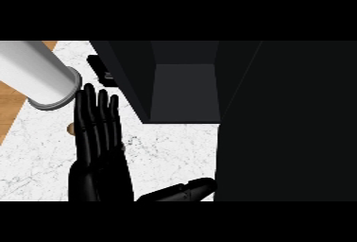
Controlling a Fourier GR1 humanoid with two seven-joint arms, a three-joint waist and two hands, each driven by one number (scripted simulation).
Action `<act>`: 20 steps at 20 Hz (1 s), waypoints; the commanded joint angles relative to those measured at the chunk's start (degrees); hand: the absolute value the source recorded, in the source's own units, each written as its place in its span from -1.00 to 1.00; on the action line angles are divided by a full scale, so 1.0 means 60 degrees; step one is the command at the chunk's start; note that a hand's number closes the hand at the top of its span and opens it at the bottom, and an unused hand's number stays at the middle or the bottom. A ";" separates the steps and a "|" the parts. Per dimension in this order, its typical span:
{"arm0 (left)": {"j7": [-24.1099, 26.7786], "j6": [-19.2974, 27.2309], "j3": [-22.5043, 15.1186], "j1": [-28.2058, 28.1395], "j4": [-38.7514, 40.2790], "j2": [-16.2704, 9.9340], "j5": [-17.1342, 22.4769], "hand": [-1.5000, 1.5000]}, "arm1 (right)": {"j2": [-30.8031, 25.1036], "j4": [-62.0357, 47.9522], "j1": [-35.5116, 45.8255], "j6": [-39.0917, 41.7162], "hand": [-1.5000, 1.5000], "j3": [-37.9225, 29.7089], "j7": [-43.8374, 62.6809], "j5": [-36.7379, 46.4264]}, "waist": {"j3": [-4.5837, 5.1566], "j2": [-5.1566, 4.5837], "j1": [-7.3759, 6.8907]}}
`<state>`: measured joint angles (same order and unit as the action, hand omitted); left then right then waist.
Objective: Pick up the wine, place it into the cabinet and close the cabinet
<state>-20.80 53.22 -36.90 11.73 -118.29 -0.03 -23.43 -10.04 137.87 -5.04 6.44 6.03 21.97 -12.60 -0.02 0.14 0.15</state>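
Note:
My left hand (99, 156) is raised over the white marble counter (171, 151), fingers straight and pointing away from me, its thumb (182, 189) stretched out to the right. It is open and holds nothing. The dark cabinet (182, 90) stands open just beyond and to the right of the fingertips, its inside dim. Its door (289, 123) fills the right side of the view as a large dark panel. No wine bottle shows anywhere. My right hand does not show.
A white cylinder with a grey rim (42, 75) slants in from the upper left. A small black object (99, 67) lies beside the cabinet's left wall. A small brown bit (70, 127) peeks out at the hand's left edge. Wooden floor (10, 101) borders the counter's left.

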 commanded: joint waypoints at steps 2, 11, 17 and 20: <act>-0.1188 0.0176 -0.0024 0.0112 -0.0674 0.0005 -0.0909 -1.00 | 0.0092 0.0857 0.0643 -0.0541 -1.00 0.0035 0.1313 -0.0109 | 0.0004 -0.0003 -0.0034; -0.2805 0.0344 0.0032 -0.0191 -0.1295 0.0005 -0.2669 -1.00 | 0.0131 0.1206 -0.0304 -0.0031 -1.00 -0.0049 0.0647 -0.0065 | -0.0003 0.0017 -0.0016; -0.2257 0.0007 -0.0113 -0.1756 -0.2485 -0.0519 -0.2633 -1.00 | 0.0196 0.0522 0.0147 0.0089 -1.00 -0.0256 0.0348 0.0028 | 0.0004 0.0000 -0.0047; -0.2305 -0.0066 0.0010 -0.1761 -0.2267 -0.0301 -0.2775 -1.00 | 0.0002 0.1475 0.0803 -0.0487 -1.00 -0.0675 0.1767 -0.0540 | 0.0008 -0.0002 -0.0016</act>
<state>-35.52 52.47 -36.37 4.14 -131.05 -1.75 -39.74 -9.09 138.72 -1.32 5.06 4.78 26.48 -11.50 0.00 0.18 -0.02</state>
